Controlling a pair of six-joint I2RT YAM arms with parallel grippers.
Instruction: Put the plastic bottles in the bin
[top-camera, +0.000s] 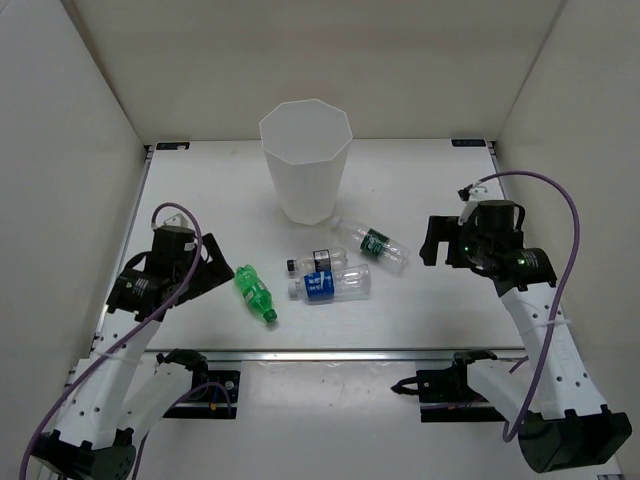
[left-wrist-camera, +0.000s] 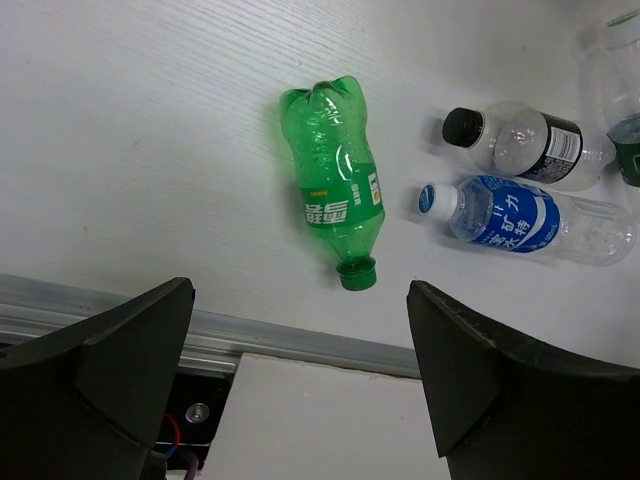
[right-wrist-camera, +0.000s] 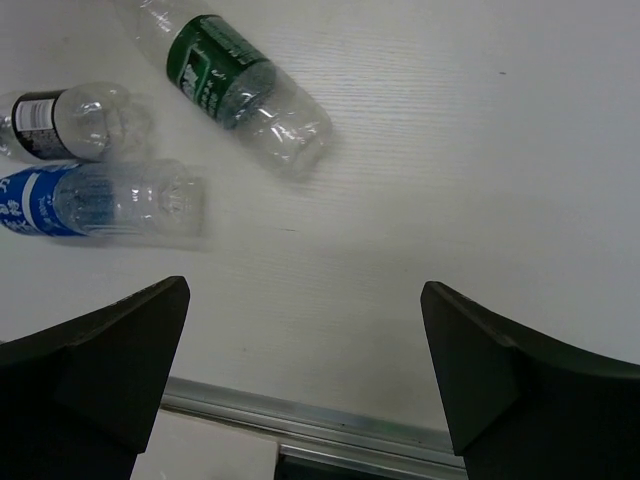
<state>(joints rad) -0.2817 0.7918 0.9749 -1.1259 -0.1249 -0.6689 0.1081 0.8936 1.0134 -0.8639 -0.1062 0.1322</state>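
Observation:
The tall white faceted bin (top-camera: 306, 160) stands at the back middle of the table. Four bottles lie on their sides in front of it. The all-green bottle (top-camera: 255, 292) (left-wrist-camera: 335, 196) lies front left. The black-label bottle (top-camera: 318, 262) (left-wrist-camera: 525, 146) (right-wrist-camera: 62, 123) and the blue-label bottle (top-camera: 330, 285) (left-wrist-camera: 525, 218) (right-wrist-camera: 105, 200) lie side by side. The dark-green-label bottle (top-camera: 372, 244) (right-wrist-camera: 228, 75) lies to their right. My left gripper (top-camera: 212, 272) (left-wrist-camera: 300, 330) is open and empty, left of the green bottle. My right gripper (top-camera: 436, 243) (right-wrist-camera: 305, 335) is open and empty, right of the dark-green-label bottle.
White walls enclose the table on the left, back and right. A metal rail (top-camera: 330, 353) (left-wrist-camera: 300, 340) (right-wrist-camera: 330, 430) runs along the table's near edge, with the arm bases below it.

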